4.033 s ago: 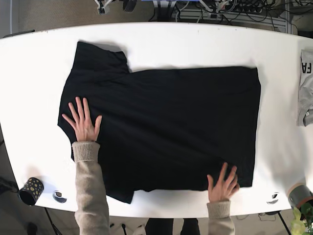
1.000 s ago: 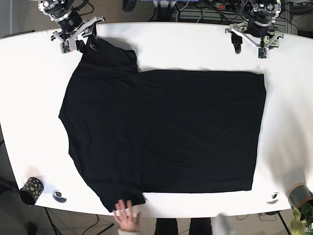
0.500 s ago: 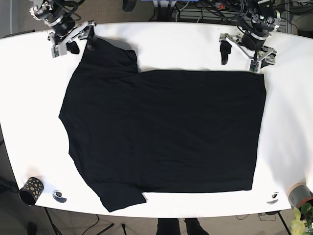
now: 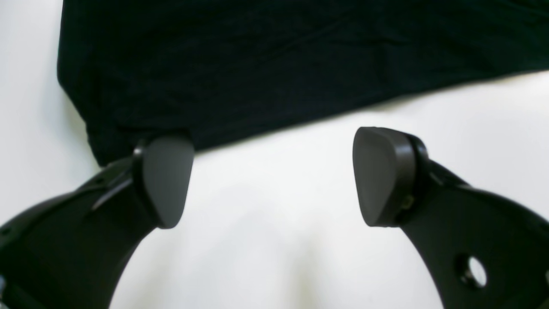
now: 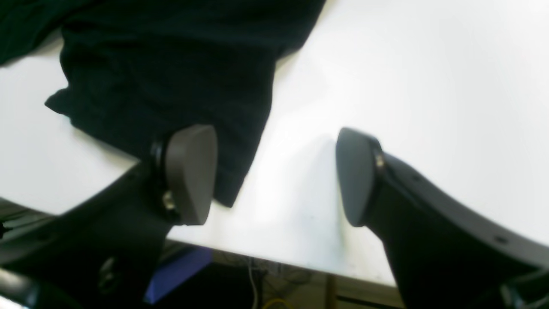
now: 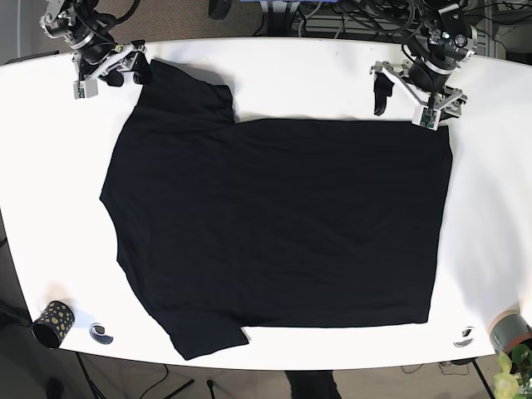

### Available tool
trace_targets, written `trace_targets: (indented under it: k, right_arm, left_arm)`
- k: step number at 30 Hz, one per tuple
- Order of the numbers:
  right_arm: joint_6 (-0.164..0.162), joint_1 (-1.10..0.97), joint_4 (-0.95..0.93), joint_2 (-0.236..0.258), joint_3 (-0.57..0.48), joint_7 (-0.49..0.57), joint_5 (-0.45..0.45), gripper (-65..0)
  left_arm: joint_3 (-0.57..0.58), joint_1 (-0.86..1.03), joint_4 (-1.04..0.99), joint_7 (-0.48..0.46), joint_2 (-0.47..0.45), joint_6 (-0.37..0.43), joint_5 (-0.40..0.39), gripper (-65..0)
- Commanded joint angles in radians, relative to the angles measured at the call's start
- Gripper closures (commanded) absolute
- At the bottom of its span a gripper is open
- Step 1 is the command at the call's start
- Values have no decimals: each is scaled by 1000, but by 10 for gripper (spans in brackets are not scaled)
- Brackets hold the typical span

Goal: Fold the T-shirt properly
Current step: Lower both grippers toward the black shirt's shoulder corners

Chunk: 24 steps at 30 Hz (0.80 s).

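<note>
While T-shirt lies flat | left pincer open at hem | right pincer open at sleeve

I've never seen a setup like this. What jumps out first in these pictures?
The big black T-shirt spread flat across the white table dominates the base view. At its far edge, two open grippers flank it: the right gripper by the sleeve at that view's left, the left gripper by the hem corner at its right. A small spotted black cup stands at the near left corner.
</note>
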Motion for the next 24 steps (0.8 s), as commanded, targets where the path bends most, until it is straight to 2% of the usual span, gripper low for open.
trace_targets:
  k: [1, 4, 8, 11, 15, 24]
  right_arm:
    - [-2, -11, 7, -16, -3, -35, -6, -423]
    - [-2, -10, 7, -25, -3, -87, -6, -423]
    - [-2, -5, 15, -63, -5, -137, -6, -423]
    - [-2, -8, 52, -72, -9, -147, -7, -423]
    - [-2, -20, 79, -72, -81, -147, -7, -423]
    - [-2, -31, 72, -88, -121, -145, -17, -423]
  left_arm:
    - [-3, -6, 16, -17, -4, -3, -11, -535]
    - [-3, -7, 16, 23, -4, -3, -11, -536]
    - [-3, -34, 16, 66, -4, -3, -11, -536]
    - [-5, -40, 16, 70, -23, -3, -12, -536]
    - [-5, -41, 16, 70, -27, -3, -12, -536]
    - [-5, -41, 16, 70, -27, -3, -12, -536]
